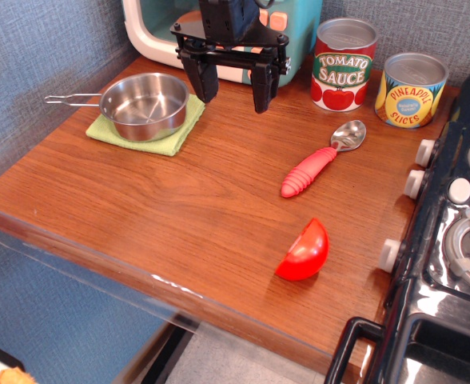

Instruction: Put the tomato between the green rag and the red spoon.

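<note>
Approach step: the gripper (233, 90) hangs empty with jaws spread beside the green rag (149, 132), well apart from the tomato (304, 251) lying near the worktop (179, 208) front edge below the red spoon (319, 162); the next move calls for reaching forward and down to it.

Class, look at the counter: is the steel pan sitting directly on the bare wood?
No, the steel pan sits on the green rag, which lies between it and the wooden counter.
</note>
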### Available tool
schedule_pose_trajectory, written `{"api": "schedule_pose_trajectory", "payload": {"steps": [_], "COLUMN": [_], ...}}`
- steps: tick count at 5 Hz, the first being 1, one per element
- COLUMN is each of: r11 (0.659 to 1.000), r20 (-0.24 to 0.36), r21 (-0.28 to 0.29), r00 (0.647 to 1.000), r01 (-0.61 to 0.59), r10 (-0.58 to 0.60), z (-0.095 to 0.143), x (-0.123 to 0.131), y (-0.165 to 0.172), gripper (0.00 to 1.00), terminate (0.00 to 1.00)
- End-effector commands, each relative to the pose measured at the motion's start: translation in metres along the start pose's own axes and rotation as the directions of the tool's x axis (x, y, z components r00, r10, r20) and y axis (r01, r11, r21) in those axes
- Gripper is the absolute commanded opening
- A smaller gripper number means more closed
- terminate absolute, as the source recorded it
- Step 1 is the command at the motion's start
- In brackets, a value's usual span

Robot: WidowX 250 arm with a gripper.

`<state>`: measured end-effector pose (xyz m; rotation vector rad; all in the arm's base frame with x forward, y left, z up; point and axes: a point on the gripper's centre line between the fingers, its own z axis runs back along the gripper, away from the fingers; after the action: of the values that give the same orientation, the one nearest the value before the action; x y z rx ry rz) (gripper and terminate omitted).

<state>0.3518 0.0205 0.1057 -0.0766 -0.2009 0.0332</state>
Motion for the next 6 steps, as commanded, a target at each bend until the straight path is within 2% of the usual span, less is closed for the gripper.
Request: {"api": "schedule_pose_trajectory", "payload": {"steps": [1, 2, 3, 4, 5, 6], "r11": [1.000, 0.998, 0.978, 0.950, 0.928, 0.933], "r20": [0.000, 0.033, 0.042, -0.010, -0.099, -0.192], "r21": [0.000, -0.038, -0.108, -0.125, -0.094, -0.048], "r00": [1.000, 0.998, 0.984, 0.957, 0.924, 0.914], "r01": [0.000, 0.057, 0.178, 0.285, 0.360, 0.356], "r10": [0.000, -0.056, -0.174, -0.289, -0.369, -0.358], "z": [0.000, -0.004, -0.004, -0.005, -0.009, -0.013], "x": [0.000, 0.000, -0.005, -0.024, -0.054, -0.072], "y": [0.000, -0.025, -0.072, -0.117, -0.147, -0.149], "gripper": [1.00, 1.00, 1.00, 1.00, 1.00, 1.00], "terminate": [0.00, 0.00, 0.00, 0.00, 0.00, 0.00]}}
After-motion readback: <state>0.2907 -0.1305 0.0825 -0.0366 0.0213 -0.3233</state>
